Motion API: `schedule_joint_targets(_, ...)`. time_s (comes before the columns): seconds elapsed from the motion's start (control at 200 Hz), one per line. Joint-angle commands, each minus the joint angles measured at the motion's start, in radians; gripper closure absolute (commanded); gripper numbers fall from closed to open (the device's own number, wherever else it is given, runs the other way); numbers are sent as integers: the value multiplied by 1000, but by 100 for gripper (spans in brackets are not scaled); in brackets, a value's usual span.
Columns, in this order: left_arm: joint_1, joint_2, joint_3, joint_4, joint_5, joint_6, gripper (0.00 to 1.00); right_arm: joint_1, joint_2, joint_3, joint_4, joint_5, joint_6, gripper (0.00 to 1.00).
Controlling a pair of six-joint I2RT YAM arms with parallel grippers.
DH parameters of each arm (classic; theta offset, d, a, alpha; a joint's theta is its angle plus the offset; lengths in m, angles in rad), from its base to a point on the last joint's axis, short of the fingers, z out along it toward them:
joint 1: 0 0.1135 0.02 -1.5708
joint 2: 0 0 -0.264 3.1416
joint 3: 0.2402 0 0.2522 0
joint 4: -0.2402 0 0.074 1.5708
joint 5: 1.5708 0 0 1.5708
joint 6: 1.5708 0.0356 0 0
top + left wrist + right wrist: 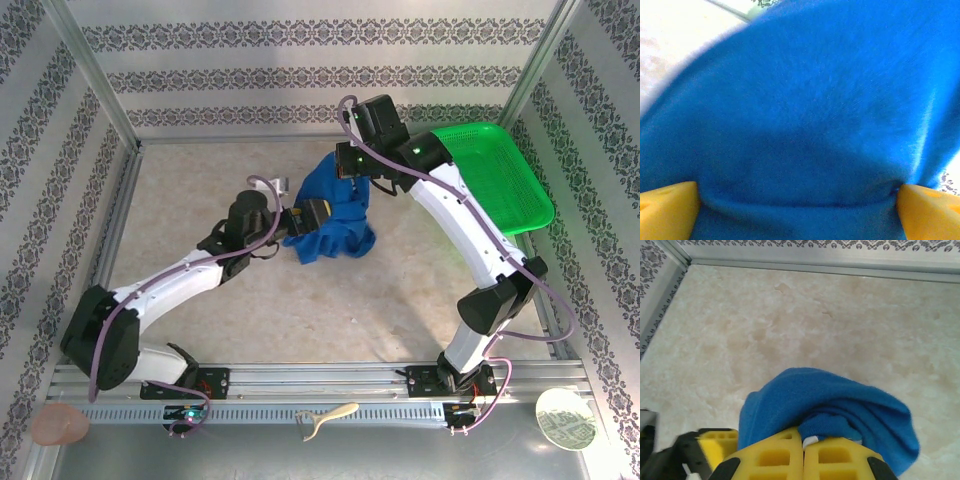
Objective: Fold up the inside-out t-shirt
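From above, the royal-blue t-shirt (335,225) is a bunched heap well to the left of the green mesh basket (497,178), about mid-surface, with its top drawn up into a peak. The overhead view doesn't show me how either gripper stands, but the wrist cameras do. The right wrist view shows the right gripper (803,452) with its yellow fingers (775,457) pressed together, pinching a fold of the t-shirt (840,405). A small white scrap peeks out at the pinch, and the cloth spills forward over them. The left wrist view has the left gripper (797,212) spread wide, one yellow finger (667,210) at each lower corner and the t-shirt (810,110) bulging into the gap between them. Its weave is blurred by nearness. Overhead, the right arm rises beside the basket's near corner, bends sharply and reaches over the basket's left edge, so the right gripper (352,168) sits at the peak of the cloth. The left arm stretches low from the side far from the basket, putting the left gripper (320,212) against the heap's flank. The surface (200,190) is pale, mottled stone-look, framed in metal rails, with damask-banded walls (300,75) behind; the basket leans tilted against the right-hand wall.
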Motion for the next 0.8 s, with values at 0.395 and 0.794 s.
schedule_joint_targets(0.395, 205, 78, -287, 101, -127, -31, 100, -111, -192, -183, 194, -106, 124, 100)
schedule_joint_targets(0.794, 57, -96, -96, 12, -50, 44, 15, -126, -219, -354, 308, -190, 153, 100)
